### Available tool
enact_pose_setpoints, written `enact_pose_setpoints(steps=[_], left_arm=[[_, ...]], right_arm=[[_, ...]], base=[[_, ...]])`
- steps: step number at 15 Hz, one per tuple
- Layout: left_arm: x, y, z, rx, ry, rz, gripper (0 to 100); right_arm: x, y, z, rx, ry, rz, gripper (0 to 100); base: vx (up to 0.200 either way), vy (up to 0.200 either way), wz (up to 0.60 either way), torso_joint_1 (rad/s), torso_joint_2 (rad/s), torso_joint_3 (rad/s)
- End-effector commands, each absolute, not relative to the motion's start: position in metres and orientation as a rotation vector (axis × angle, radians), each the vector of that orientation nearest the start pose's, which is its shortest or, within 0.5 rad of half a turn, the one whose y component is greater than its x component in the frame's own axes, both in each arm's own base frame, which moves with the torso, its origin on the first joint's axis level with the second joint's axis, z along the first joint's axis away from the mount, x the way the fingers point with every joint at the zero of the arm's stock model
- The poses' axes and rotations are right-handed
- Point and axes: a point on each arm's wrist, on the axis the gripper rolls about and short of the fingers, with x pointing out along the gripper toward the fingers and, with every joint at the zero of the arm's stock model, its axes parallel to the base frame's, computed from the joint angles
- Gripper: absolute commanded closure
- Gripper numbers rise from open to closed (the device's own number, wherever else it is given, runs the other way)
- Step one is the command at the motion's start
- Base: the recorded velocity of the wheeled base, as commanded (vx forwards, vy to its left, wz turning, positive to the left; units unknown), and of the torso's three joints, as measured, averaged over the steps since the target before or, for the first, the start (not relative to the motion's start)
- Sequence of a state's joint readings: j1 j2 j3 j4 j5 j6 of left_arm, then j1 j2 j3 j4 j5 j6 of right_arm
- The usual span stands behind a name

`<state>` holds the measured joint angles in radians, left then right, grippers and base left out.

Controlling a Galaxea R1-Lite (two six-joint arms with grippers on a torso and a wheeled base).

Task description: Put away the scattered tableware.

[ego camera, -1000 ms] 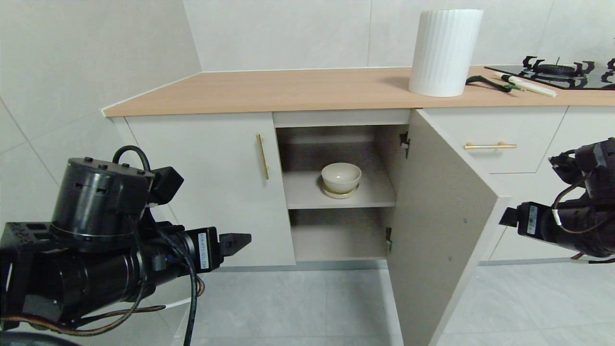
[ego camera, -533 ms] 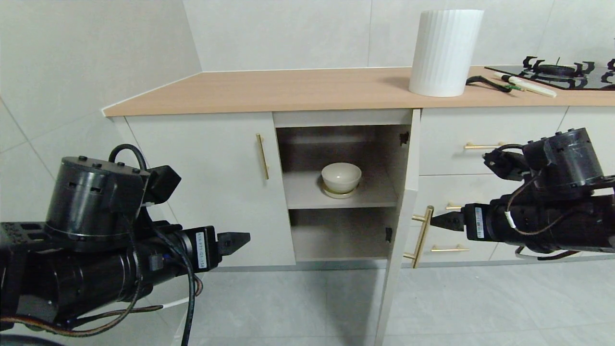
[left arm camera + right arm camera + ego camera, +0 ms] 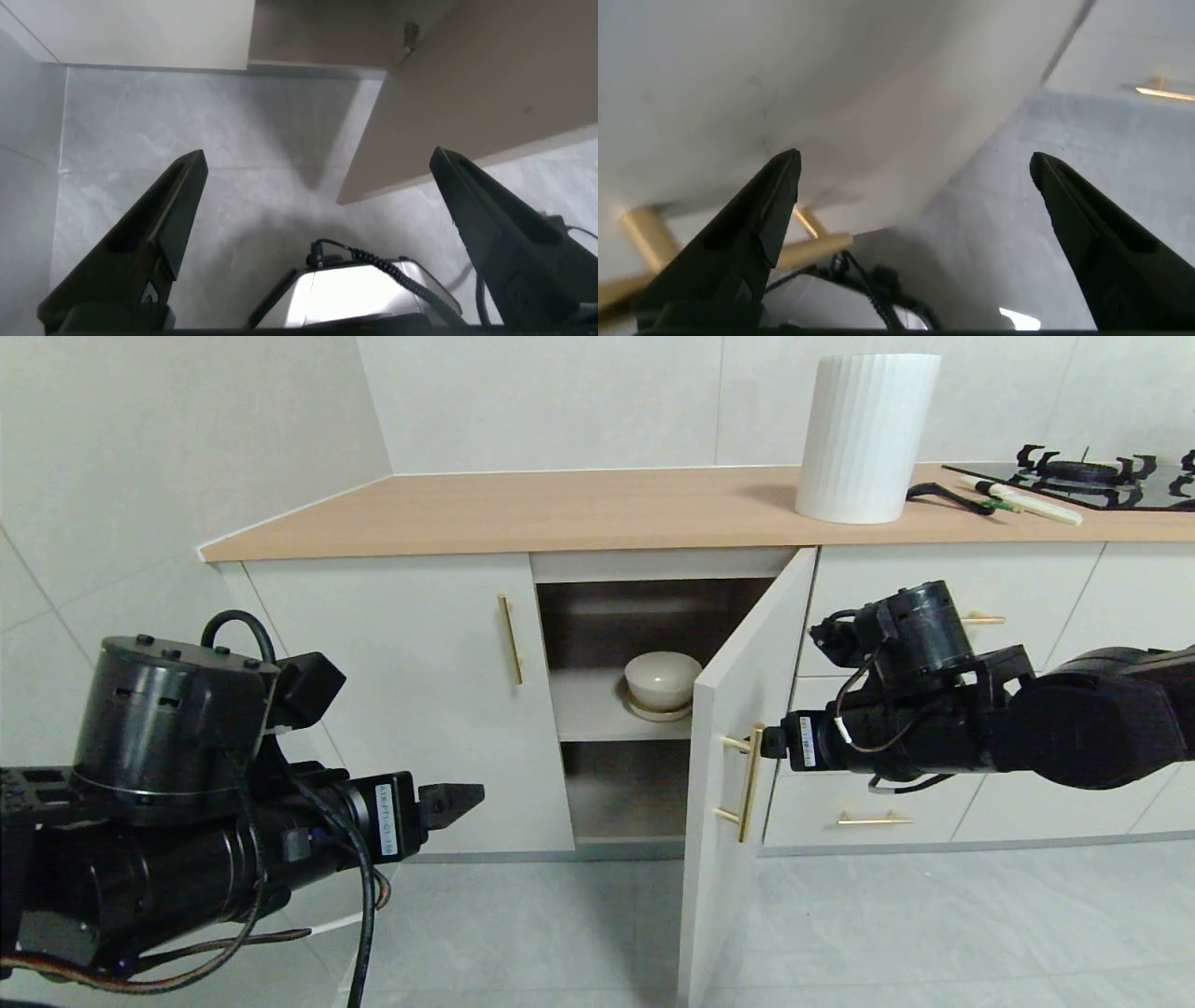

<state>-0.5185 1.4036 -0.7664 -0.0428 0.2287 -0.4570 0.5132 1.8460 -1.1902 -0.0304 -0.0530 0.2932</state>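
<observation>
"Bowl [image 3: 663, 679] sits where?"

"On the upper shelf [image 3: 588, 709] of the cabinet, on a small plate [image 3: 653, 714], about halfway back from the front edge. It looks stowed to me."

"So which step is this?"

"Shutting up, I'd judge. The cabinet door [image 3: 738, 709] stands roughly half closed and hides the right part of the opening. The right gripper [image 3: 771, 744] is at the door's outer face, just beside the top of the brass handle [image 3: 747, 782]. Whether it touches the panel I cannot tell."

"Fingers?"

"Spread wide in the right wrist view, with the door face, some floor and the end of the brass handle showing between them. It grips nothing, and any push would come from the tips."

"And the other arm?"

"The left gripper [image 3: 453, 800] hangs low before the closed left-hand door [image 3: 401, 700], apart from everything. Its jaws are wide too, with bare floor under them."

"Next move?"

"Press the door round on its hinge until it lies flush with the frame. The push should follow the arc, and the wide fingers should stay off the handle so they don't snag."

"Anything left out?"

"Some long thin things [image 3: 1018, 502] lie on the counter [image 3: 560, 509] by the hob, beyond a white ribbed container [image 3: 864, 434]. They're too small to name."
</observation>
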Motion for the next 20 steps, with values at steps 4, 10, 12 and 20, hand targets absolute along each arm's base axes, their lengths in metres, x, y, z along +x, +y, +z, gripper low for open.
enact_pose_setpoints(steps=[4,10,12,20], left_arm=[[0.192,-0.105,0.196,-0.224,0.602,-0.150,0],[0.193,-0.106,0.195,-0.219,0.607,-0.151,0],[0.192,-0.105,0.195,-0.197,0.603,-0.155,0],[0.193,-0.105,0.194,-0.187,0.600,-0.140,0]], right_arm=[[0.320,0.181,0.151,0.085,0.726,0.334,0],[0.332,0.187,0.139,0.123,0.680,0.331,0],[0.336,0.189,0.138,0.154,0.648,0.331,0],[0.338,0.202,0.133,0.231,0.622,0.340,0]], base=[[0.000,0.000,0.00,0.000,0.00,0.000],[0.000,0.000,0.00,0.000,0.00,0.000],[0.000,0.000,0.00,0.000,0.00,0.000],[0.175,0.000,0.00,0.001,0.01,0.005]])
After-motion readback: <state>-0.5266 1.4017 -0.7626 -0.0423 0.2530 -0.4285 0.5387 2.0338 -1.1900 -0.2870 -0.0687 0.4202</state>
